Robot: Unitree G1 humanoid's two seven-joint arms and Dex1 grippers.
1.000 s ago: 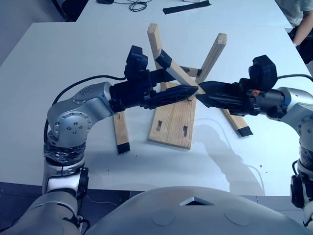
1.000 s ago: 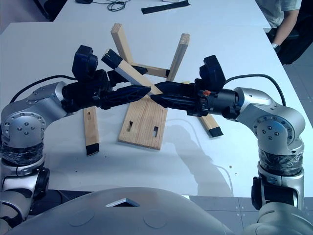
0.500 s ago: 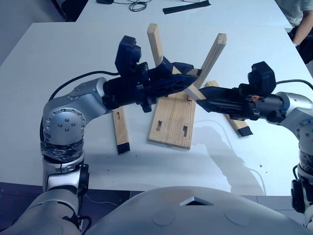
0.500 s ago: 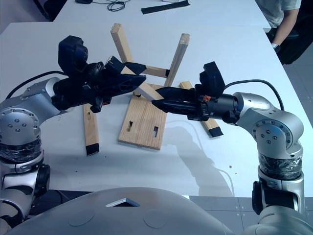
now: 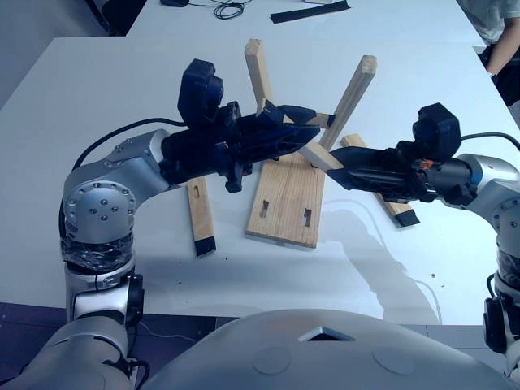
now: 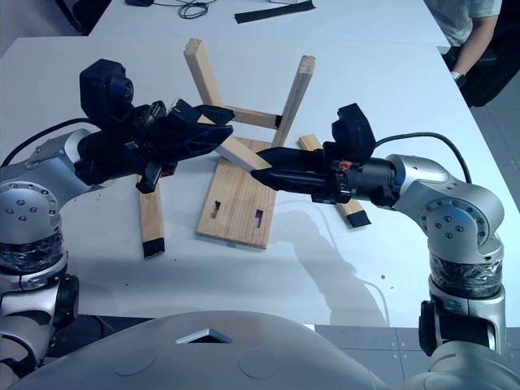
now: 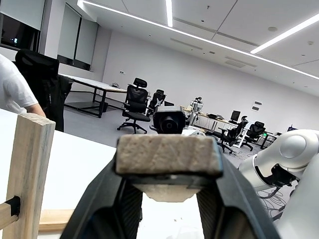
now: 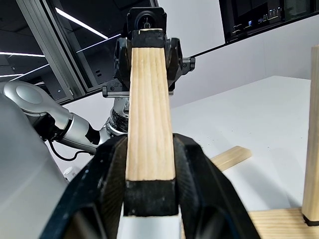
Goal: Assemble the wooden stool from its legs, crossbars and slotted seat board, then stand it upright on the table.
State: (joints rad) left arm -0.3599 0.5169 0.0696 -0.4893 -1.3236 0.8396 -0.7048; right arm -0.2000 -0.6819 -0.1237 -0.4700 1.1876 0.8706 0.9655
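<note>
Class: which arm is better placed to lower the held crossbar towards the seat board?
Probably right. The right gripper clamps the crossbar at its lower end, high above the seat board; the left gripper holds the higher end.

**Both my grippers hold one stick**

My left arm (image 5: pixel 122 175) is bent at the elbow and points in toward the middle. My right arm (image 5: pixel 487 175) does the same. My left gripper (image 5: pixel 305 127) pinches one end of the wooden crossbar (image 5: pixel 319 156). My right gripper (image 5: pixel 343 162) pinches the other end.
</note>
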